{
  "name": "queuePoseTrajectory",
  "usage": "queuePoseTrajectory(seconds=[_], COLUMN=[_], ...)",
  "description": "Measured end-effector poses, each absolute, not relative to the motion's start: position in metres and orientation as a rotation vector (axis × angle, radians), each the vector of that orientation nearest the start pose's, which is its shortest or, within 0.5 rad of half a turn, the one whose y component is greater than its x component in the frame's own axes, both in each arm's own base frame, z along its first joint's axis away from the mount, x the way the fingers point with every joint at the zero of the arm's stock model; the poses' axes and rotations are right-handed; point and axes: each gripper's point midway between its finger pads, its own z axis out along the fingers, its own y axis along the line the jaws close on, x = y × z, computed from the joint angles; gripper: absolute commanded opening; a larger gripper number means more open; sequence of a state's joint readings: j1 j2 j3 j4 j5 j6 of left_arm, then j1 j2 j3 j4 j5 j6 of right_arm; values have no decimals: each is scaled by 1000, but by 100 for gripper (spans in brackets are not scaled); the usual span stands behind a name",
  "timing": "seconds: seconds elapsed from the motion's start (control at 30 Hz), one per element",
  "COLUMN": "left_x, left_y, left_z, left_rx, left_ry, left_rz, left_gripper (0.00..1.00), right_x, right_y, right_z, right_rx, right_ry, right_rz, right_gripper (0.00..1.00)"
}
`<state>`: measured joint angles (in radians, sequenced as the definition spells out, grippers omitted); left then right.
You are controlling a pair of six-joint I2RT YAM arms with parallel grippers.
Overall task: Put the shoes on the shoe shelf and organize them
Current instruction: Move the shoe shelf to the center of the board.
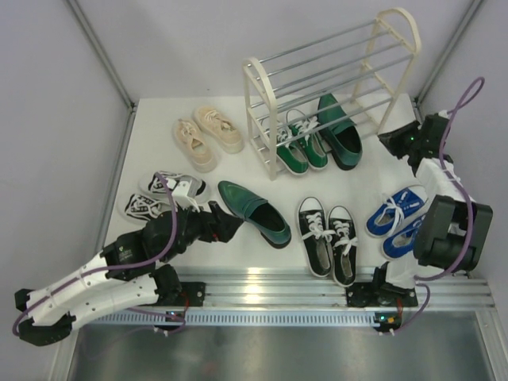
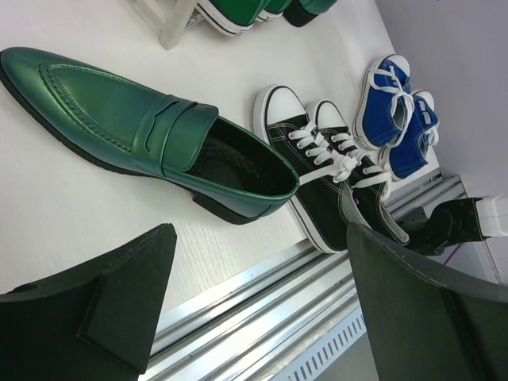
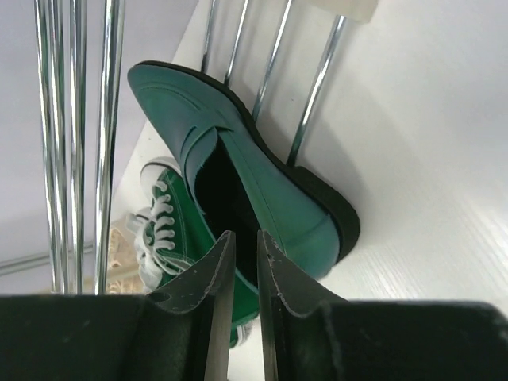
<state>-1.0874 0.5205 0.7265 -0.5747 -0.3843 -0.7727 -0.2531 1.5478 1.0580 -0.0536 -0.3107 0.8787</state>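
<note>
**Containers.** The shoe shelf [image 1: 329, 63] is standing at the far right of the table [image 1: 155, 147]; its bottom rods are carrying the green canvas sneakers [image 1: 300, 147] as a pair, and one shelved loafer [image 3: 270, 182], dark green and glossy, is lying just beside them with its heel end turned towards my right claw [image 3: 244, 238].

**Right claw.** I am holding it just off the shelf's right end, apart from that heel; its fingers are standing almost clenched, with only a thin slit between them, and they are grasping nothing.

**Left claw.** The loose loafer [image 2: 151, 135] is sitting upright on the table near the middle, well apart from the shelf; my left claw [image 2: 260, 238] is hovering beside it, fully released, with the fingers spread wide and touching nothing.

**Surroundings.**
- The black canvas sneakers [image 1: 327, 238] are lying just beside the loose loafer's heel, between it and the blue sneakers [image 1: 397, 216].
- My right arm is overhanging the blue pair and hiding part of one shoe.
- The cream sneakers [image 1: 208, 135] are resting to the left of the shelf, near its end frame.
- The striped sneakers [image 1: 163, 194] are lying by the left edge, and my left arm is covering part of them.
- A metal rail [image 1: 262, 286] is running along the near edge.
</note>
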Motion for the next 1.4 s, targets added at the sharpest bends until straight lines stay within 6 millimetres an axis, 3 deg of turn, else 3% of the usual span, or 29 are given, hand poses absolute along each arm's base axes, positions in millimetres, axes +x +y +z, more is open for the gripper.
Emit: queuePoseTrajectory(seconds=[0.13, 0.3, 0.4, 0.53, 0.67, 0.8, 1.4], left_x=[145, 145, 145, 145, 145, 145, 148], left_y=[-195, -199, -202, -203, -203, -202, -206], left_z=[237, 240, 240, 238, 238, 239, 228], left_rx=[52, 57, 59, 62, 58, 56, 69], left_ry=[2005, 1994, 1988, 1992, 1985, 1979, 2013], left_rz=[-876, -902, -914, -914, -920, -925, -885], left_gripper=[94, 94, 94, 94, 94, 94, 94], right_x=[430, 419, 422, 434, 453, 478, 531], right_y=[-36, -35, -32, -28, -30, -30, -22], right_z=[184, 213, 224, 218, 202, 200, 184], right_rx=[951, 798, 748, 764, 839, 876, 960], right_ry=[1906, 1858, 1829, 1823, 1846, 1838, 1777], right_rz=[673, 645, 674, 735, 774, 814, 954], right_gripper=[27, 53, 62, 70, 71, 71, 72])
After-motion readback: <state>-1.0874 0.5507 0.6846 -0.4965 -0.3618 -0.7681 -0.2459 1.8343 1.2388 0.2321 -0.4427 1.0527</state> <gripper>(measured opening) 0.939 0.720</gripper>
